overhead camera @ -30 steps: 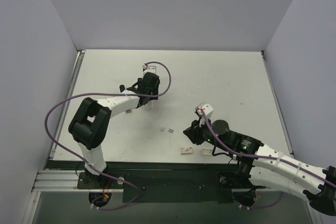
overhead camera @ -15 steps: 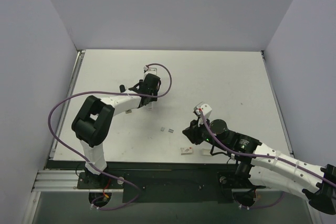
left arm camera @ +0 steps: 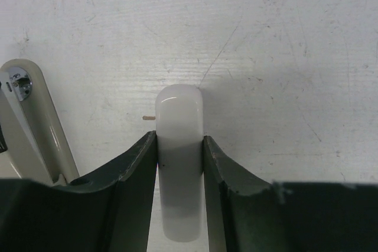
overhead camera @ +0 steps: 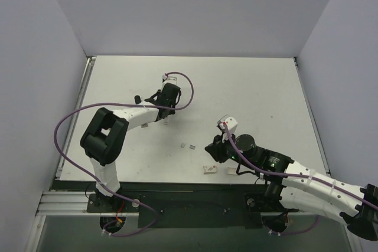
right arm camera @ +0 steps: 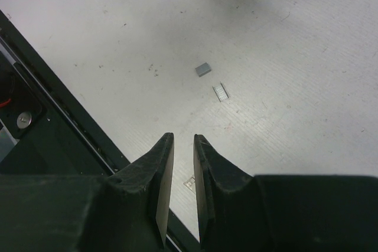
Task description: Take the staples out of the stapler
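Observation:
My left gripper (overhead camera: 167,108) is shut on the stapler's white plastic top bar (left arm camera: 180,157), whose rounded end sticks out past the fingertips just over the table. A beige bar with a silver rivet (left arm camera: 26,122), seemingly the stapler's other half, lies splayed to the left. Two short grey staples lie on the table between the arms (overhead camera: 183,144), (overhead camera: 192,146); the right wrist view shows them ahead of the fingers (right arm camera: 203,69), (right arm camera: 220,92). My right gripper (right arm camera: 183,146) hovers near the table's front edge, jaws a narrow gap apart and empty.
Two small white boxes (overhead camera: 209,170), (overhead camera: 233,170) lie by the table's front edge, near my right gripper (overhead camera: 214,149). The black front rail (right arm camera: 53,140) runs just left of the right fingers. White walls close in the table at the back and sides.
My left gripper has moved slightly down and closed on the stapler. The right arm has barely moved. The staples lie where they were.

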